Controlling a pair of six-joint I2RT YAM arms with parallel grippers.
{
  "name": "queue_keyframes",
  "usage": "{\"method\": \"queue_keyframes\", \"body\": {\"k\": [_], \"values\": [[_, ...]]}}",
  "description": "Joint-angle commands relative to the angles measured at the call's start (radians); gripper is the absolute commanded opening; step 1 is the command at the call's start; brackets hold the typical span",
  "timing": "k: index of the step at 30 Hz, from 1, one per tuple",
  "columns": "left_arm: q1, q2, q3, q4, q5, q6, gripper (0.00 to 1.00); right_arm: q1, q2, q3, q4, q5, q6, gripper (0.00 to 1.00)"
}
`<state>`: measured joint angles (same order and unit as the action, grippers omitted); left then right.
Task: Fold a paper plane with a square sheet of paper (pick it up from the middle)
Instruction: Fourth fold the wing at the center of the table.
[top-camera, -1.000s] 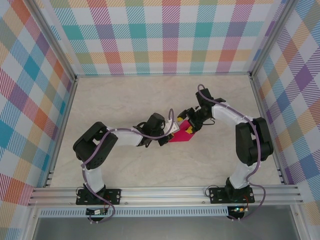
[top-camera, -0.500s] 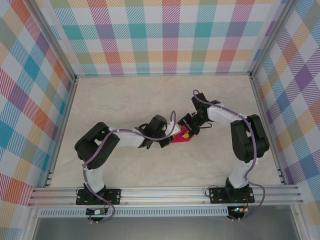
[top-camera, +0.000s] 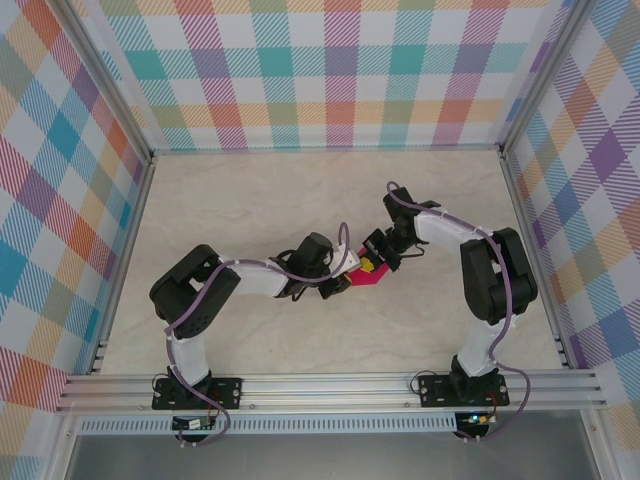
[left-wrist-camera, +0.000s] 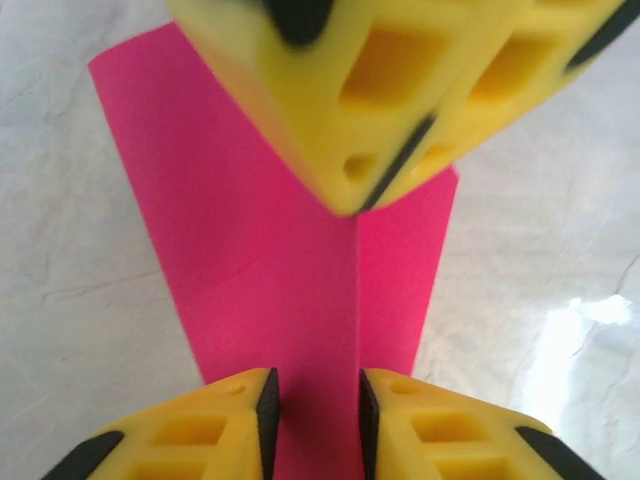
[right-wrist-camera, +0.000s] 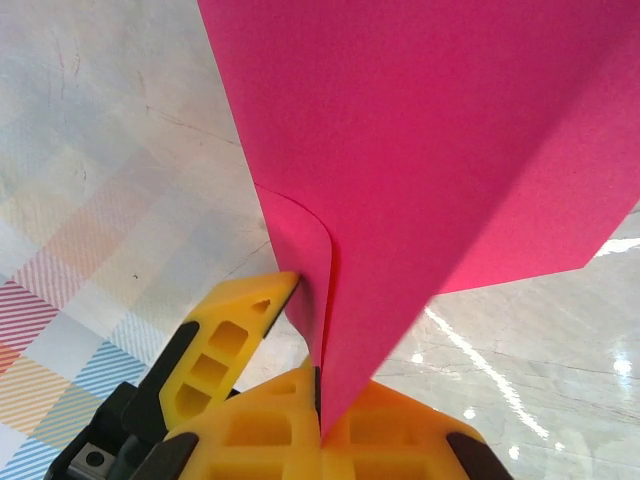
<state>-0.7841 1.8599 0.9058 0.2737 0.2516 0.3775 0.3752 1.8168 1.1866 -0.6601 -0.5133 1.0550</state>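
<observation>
One centre crease so far in the square sheet of paper (top-camera: 368, 278), near the middle of the table (top-camera: 230, 210) (a broad wedge, no dart yet). Pinched tight at its 1 o'clock end by the right gripper (right-wrist-camera: 318, 392). Straddled at 9 o'clock by the left gripper (left-wrist-camera: 314, 410), jaws narrowly apart, perhaps not gripping. Nose and wing folds left.

We see our right end effector (right-wrist-camera: 318, 385) at the bottom of the view, its yellow fingers (right-wrist-camera: 240, 320) pressed together on the lower edge of the magenta paper (right-wrist-camera: 450, 130). From the pinch the paper fans upward and to the right as a flat, matte sheet. Against the finger on the view's left, a second layer curls in a soft rounded fold. Beneath lies the pale marbled tabletop (right-wrist-camera: 120, 130), with a faint plaid reflection at lower left and bright glints at lower right.
</observation>
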Motion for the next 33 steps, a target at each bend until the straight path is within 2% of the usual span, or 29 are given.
{"method": "queue_keyframes", "body": {"k": [1,5,10,18,25,28,33], "values": [[-0.002,-0.004,-0.012,0.109,0.099,-0.096,0.32,0.002,0.009,0.019,-0.025,-0.001,0.002,0.04],[0.005,0.011,-0.016,0.159,0.101,-0.123,0.30,0.002,0.007,0.023,-0.029,-0.006,-0.003,0.05],[0.013,0.016,-0.023,0.158,0.104,-0.126,0.23,0.003,0.012,0.033,-0.029,-0.014,-0.008,0.06],[0.014,0.044,-0.038,0.163,0.080,-0.108,0.25,0.001,0.013,0.053,-0.038,-0.021,-0.016,0.07],[0.019,0.026,-0.054,0.180,0.074,-0.110,0.14,0.000,0.026,0.061,-0.044,-0.014,-0.023,0.07],[0.019,0.025,-0.052,0.183,0.089,-0.120,0.14,-0.001,0.028,0.062,-0.046,-0.012,-0.023,0.08],[0.022,0.023,-0.052,0.193,0.101,-0.142,0.22,-0.001,0.028,0.062,-0.049,-0.013,-0.026,0.09]]}}
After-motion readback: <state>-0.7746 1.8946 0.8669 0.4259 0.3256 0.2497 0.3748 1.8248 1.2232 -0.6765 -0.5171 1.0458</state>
